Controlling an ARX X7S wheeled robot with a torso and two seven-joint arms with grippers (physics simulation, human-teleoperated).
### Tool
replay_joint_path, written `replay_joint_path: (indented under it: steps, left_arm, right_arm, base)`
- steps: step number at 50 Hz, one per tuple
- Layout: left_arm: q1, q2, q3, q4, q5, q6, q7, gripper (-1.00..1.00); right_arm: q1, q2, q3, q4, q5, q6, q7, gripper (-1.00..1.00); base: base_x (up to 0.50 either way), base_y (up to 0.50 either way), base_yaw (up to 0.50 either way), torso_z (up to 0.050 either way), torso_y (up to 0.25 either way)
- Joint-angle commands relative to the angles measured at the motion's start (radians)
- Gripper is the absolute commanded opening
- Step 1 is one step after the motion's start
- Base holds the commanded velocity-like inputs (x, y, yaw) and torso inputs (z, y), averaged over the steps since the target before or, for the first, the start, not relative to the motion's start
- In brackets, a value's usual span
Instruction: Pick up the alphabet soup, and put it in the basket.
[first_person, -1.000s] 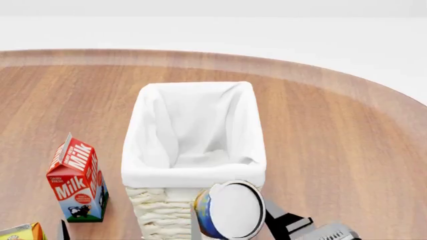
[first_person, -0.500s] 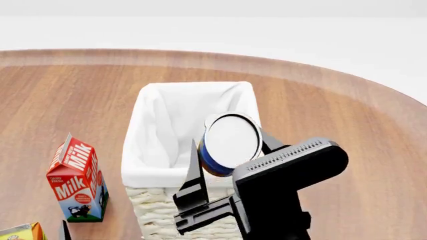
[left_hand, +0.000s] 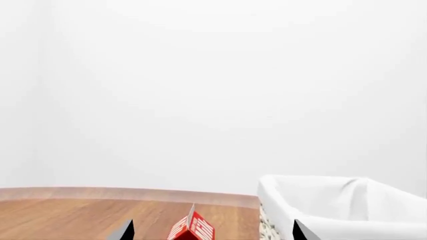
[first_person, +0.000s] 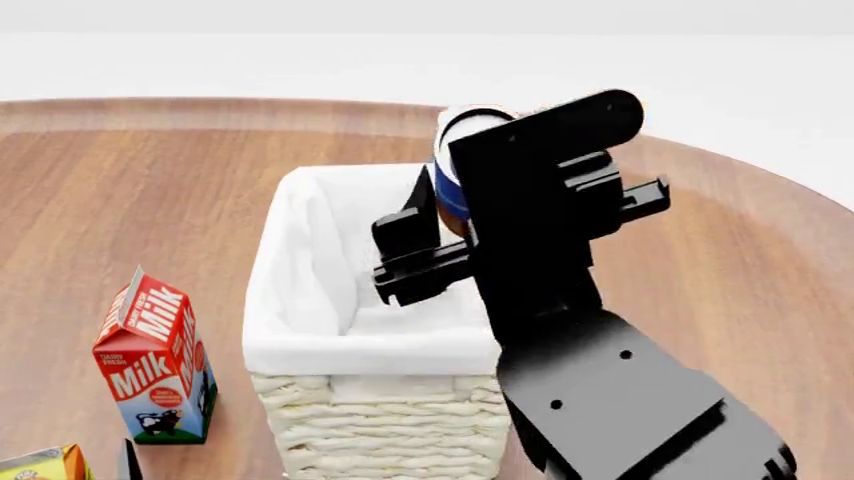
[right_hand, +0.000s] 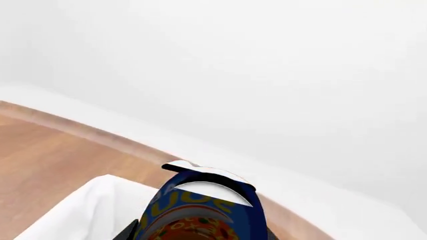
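The alphabet soup (first_person: 449, 180), a blue-labelled can with a silvery-white lid, is held in my right gripper (first_person: 461, 215) above the far half of the basket (first_person: 327, 400). The can fills the lower part of the right wrist view (right_hand: 203, 210), with the basket's white lining (right_hand: 87, 210) to its lower left. The basket is a cream wicker box with a white cloth lining, standing in the middle of the wooden table. My left gripper (left_hand: 210, 232) shows only two dark fingertips, set apart and empty, low beside the basket (left_hand: 333, 205).
A red, white and blue milk carton (first_person: 154, 360) stands left of the basket and shows in the left wrist view (left_hand: 192, 229). A yellow-orange box corner (first_person: 40, 465) sits at the near left. The round wooden table (first_person: 721, 280) ends in a curved far edge.
My right arm has risen and moved forward, carrying the can from the basket's near front edge to above its far half. The left gripper, basket and carton have not moved.
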Motion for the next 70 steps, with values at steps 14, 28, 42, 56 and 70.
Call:
replay_joint_path:
  steps: [14,28,42,56,70]
  left_arm:
    - [-0.009,-0.002,0.01,-0.006,-0.007,-0.008,0.005,1.0]
    - [-0.013,-0.004,0.014,-0.016,-0.012,-0.003,0.011,1.0]
    - [-0.02,-0.003,0.021,-0.021,-0.013,-0.012,0.012,1.0]
    - [-0.024,-0.003,0.026,-0.017,-0.019,-0.02,0.013,1.0]
    - [-0.028,0.0,0.032,-0.025,-0.012,-0.026,0.011,1.0]
  right_arm:
    - [0.351,-0.26,-0.08,0.616,-0.109,0.007,-0.099,-1.0]
    - [0.502,-0.39,-0.111,1.147,-0.056,-0.202,-0.202,-1.0]
    - [0.608,-0.391,-0.591,1.312,0.459,-0.33,-0.16,-1.0]
    - [0.65,-0.391,-0.867,1.338,0.748,-0.353,-0.155,-1.0]
    - [0.663,-0.391,-0.955,1.333,0.905,-0.377,-0.207,-1.0]
  base:
    - [0.0,0.0,0.0,0.001,0.001]
    - [0.0,0.0,0.0,0.0,0.001]
    - [0.0,0.0,0.0,0.0,0.001]
    - [0.0,0.0,0.0,0.0,0.001]
    - [0.0,0.0,0.0,0.001,0.001]
